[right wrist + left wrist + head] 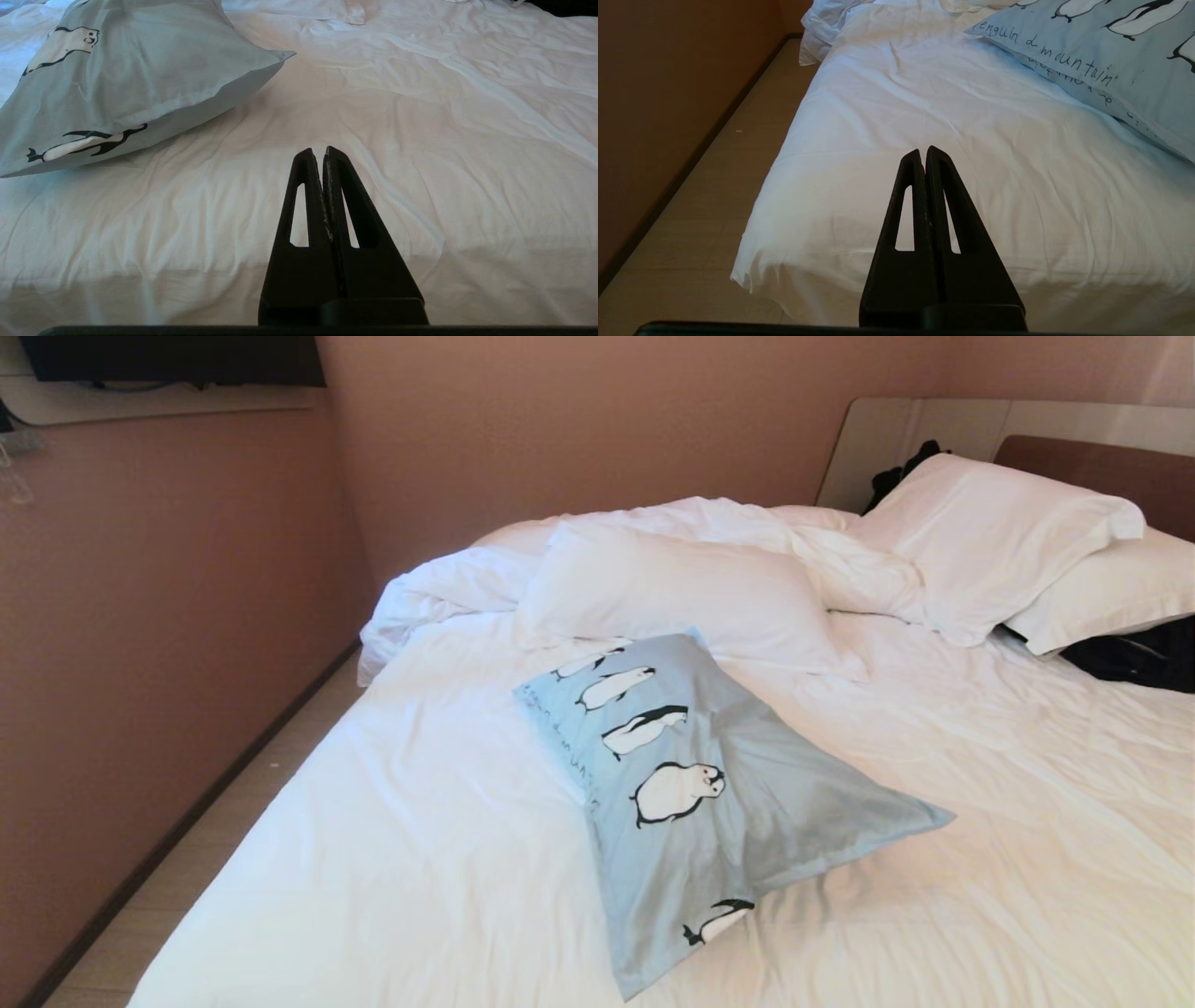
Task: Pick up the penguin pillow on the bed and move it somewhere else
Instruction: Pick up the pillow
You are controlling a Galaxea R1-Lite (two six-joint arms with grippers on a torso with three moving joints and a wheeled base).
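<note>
The penguin pillow (695, 803) is light blue with black-and-white penguins and dark script. It lies slanted on the bed (392, 840) near its foot, one end resting on a white pillow. Neither arm shows in the head view. My left gripper (923, 151) is shut and empty at the bed's near edge, with the penguin pillow (1101, 42) ahead and to one side. On the other side my right gripper (323, 151) is shut and empty too, short of the penguin pillow (131, 79).
White pillows (691, 593) (990, 537) and a bunched duvet (448, 583) lie toward the brown headboard (1102, 471). Dark clothing (1139, 658) sits at the right edge. A strip of wooden floor (187, 868) runs between the bed and the pink wall.
</note>
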